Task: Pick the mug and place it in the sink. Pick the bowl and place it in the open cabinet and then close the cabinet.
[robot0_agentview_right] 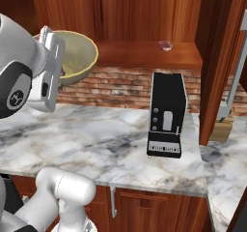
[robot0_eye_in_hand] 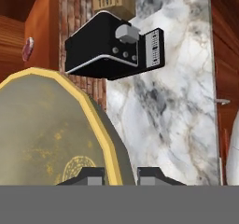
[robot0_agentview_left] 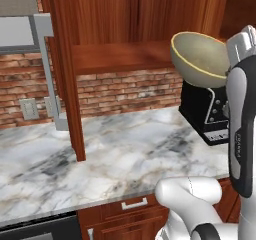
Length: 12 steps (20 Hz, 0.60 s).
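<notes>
My gripper [robot0_eye_in_hand: 120, 175] is shut on the rim of the olive-beige bowl [robot0_agentview_left: 199, 59], one fingertip inside the rim and one outside. I hold the bowl [robot0_agentview_right: 77, 56] tilted on its side, high above the marble counter [robot0_agentview_left: 125, 149]. It hangs just in front of the open reddish-brown cabinet [robot0_agentview_left: 120, 56], level with the lower shelf [robot0_agentview_right: 144, 52]. In the hand view the bowl [robot0_eye_in_hand: 46, 134] covers the lower left. The cabinet doors [robot0_agentview_right: 217, 57] stand swung out on both sides, with silver bar handles [robot0_agentview_left: 47, 74]. The mug and the sink are out of view.
A black coffee machine stands on the counter under the shelf, below and beside the bowl. A small pink object [robot0_agentview_right: 165, 45] lies on the shelf. A brick wall [robot0_agentview_left: 125, 91] backs the counter. Drawers [robot0_agentview_left: 135, 204] run below its front edge.
</notes>
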Tool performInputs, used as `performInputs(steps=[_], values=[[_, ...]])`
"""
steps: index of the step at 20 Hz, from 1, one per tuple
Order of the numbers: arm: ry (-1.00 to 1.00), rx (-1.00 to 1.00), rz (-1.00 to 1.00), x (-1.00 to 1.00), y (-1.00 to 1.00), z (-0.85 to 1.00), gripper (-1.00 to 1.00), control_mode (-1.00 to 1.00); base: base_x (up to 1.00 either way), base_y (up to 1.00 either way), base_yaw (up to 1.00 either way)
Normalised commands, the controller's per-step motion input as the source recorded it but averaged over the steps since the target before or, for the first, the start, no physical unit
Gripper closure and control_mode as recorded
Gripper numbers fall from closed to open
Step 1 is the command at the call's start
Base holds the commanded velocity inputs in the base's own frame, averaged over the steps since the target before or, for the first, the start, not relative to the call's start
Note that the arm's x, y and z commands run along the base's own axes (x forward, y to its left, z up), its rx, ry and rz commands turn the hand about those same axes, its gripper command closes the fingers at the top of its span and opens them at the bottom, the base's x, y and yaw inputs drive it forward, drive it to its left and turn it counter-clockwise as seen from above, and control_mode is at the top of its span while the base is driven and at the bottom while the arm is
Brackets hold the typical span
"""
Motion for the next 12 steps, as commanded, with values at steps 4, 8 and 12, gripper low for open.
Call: performInputs(steps=[4, 8, 12], values=[[-0.13, 0.00, 0.02, 0.28, 0.00, 0.25, 1.00, -1.00, 0.00, 0.00, 0.00], [-0.04, 0.00, 0.00, 0.51, 0.00, 0.06, 1.00, -1.00, 0.00, 0.00, 0.00], [-0.01, 0.00, 0.00, 0.56, 0.00, 0.05, 1.00, -1.00, 0.00, 0.00, 0.00]])
